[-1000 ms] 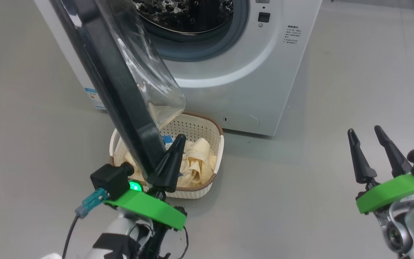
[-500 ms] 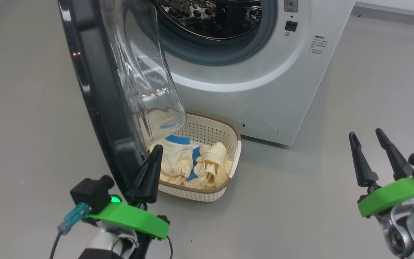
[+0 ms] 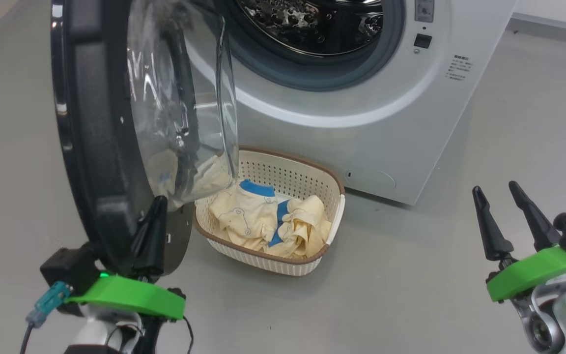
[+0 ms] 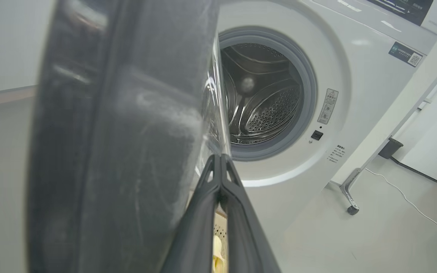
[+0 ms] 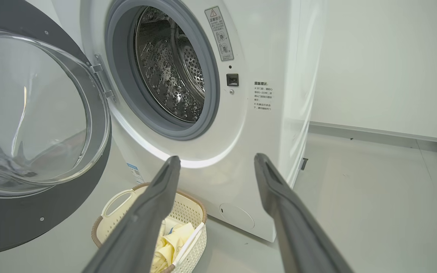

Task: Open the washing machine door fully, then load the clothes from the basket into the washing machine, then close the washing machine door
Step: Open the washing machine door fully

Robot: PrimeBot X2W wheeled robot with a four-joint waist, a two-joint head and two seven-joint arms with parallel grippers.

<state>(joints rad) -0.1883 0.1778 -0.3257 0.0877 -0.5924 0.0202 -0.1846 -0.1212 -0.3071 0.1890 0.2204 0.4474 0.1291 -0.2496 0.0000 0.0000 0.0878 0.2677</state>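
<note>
Left gripper (image 3: 157,202): fingers are pressed shut tip to tip, and nothing is held between them. It is placed at the lower edge of the washing machine door (image 3: 91,147), on the inner side, just beside the glass bowl (image 3: 180,98). Contact with the black rim looks likely but cannot be confirmed.

The door stands wide open, hinged on the robot's left, with the bowl side turned toward the washing machine (image 3: 361,137). The steel drum (image 3: 312,24) is exposed inside the grey gasket (image 3: 307,73).

The basket (image 3: 283,167) is set on the floor (image 3: 410,275) just in front of the machine, below the opening and near the door's lower edge. The clothes (image 3: 263,221) are piled inside it, pale yellow with blue trim. Part of the pile is seen through the bowl.

Right gripper (image 3: 494,188): fingers are spread wide and nothing is held. It is positioned at the lower right over bare floor, well apart from the basket. In the right wrist view its fingers are pointed at the machine's front panel.
</note>
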